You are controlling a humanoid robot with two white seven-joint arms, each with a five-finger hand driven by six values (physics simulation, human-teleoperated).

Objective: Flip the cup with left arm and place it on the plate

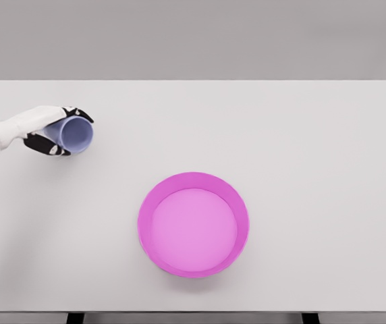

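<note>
- Where the left arm enters at the picture's left edge, the left hand has its fingers wrapped around the cup.
- Pale lilac, the cup lies tipped sideways, its open mouth facing right and toward the camera.
- Well apart, lower right, the pink plate rests on the white worktop.

White table, pink plate resting on its near middle

Bright, even overhead light — soft faint shadow under plate; slightly soft render, no glare.
</note>
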